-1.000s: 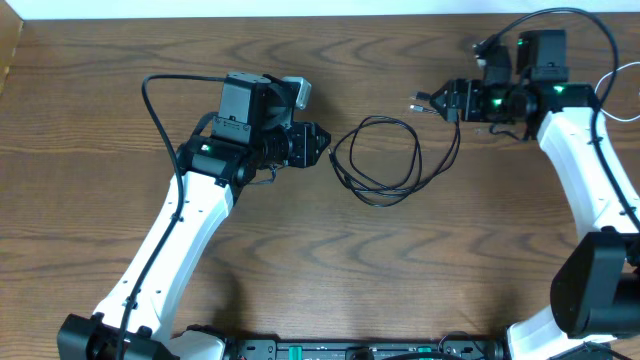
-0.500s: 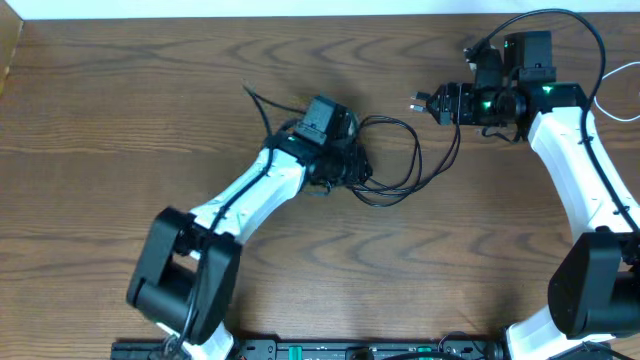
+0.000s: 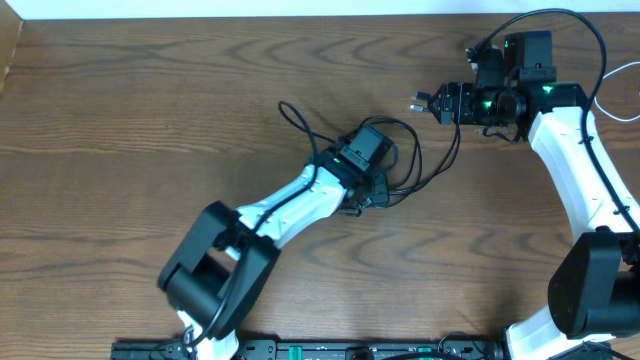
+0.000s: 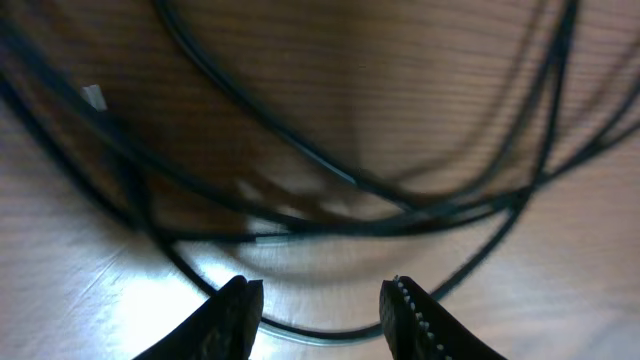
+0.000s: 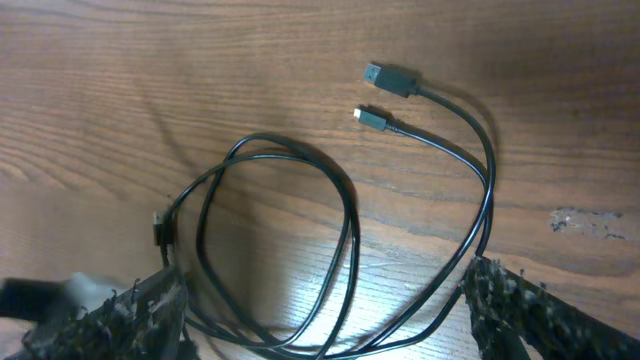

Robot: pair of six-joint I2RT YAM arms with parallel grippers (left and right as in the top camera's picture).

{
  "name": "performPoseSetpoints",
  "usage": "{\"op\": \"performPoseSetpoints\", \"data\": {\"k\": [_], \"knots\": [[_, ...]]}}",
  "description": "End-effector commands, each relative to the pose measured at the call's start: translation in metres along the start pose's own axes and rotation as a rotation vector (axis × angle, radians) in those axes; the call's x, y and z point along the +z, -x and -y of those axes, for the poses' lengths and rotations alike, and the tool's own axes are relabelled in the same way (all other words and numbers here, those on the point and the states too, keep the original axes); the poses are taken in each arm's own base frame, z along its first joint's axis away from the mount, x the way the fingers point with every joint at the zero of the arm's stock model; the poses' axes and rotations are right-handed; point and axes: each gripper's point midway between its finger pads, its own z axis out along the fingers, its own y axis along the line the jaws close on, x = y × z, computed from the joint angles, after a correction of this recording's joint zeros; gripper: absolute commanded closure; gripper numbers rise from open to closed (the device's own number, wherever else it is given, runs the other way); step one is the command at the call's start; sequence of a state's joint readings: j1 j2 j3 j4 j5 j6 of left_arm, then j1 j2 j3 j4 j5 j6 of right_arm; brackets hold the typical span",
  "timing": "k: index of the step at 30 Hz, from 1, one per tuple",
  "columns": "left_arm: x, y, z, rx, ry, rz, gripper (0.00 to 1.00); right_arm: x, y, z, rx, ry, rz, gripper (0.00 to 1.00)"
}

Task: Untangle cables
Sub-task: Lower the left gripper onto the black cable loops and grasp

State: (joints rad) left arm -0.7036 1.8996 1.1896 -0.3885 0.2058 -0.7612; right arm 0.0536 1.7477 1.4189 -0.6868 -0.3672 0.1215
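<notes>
Cable (image 5: 352, 215), black, in loose loops on table (image 3: 100, 150), strands crossing just ahead of left gripper (image 4: 320, 300), jaws open, one curve between its tips, right gripper (image 5: 325, 300) spread wide, loops between and ahead, plugs (image 5: 390, 77) beyond

Lab: wooden table (image 3: 120, 120), robot arms (image 3: 590, 190)

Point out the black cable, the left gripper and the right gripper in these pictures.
black cable (image 5: 392, 77), right wrist view, on its larger plug end.
left gripper (image 4: 320, 300), left wrist view, midway between its fingertips.
right gripper (image 5: 325, 285), right wrist view, midway between its fingertips.
</notes>
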Motion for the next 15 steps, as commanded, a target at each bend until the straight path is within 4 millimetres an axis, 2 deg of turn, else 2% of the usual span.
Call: {"op": "performPoseSetpoints", "data": {"k": [1, 7, 10, 12, 15], "knots": [[0.020, 0.004, -0.008, -0.101, 0.038, 0.022, 0.61, 0.000, 0.003, 0.003, 0.010, -0.005, 0.005, 0.15], [0.038, 0.002, -0.012, -0.185, 0.048, 0.013, 0.65, 0.000, 0.003, 0.004, 0.010, -0.006, 0.005, 0.15], [0.038, 0.003, -0.011, -0.182, 0.043, 0.020, 0.74, 0.000, 0.003, 0.004, 0.010, -0.006, 0.005, 0.14], [0.038, 0.006, -0.013, -0.182, 0.051, 0.035, 0.92, 0.000, 0.003, 0.004, 0.010, -0.006, 0.005, 0.14], [0.035, 0.005, -0.009, -0.174, 0.036, 0.027, 0.93, 0.000, 0.003, 0.004, 0.009, -0.006, 0.005, 0.14]]}}
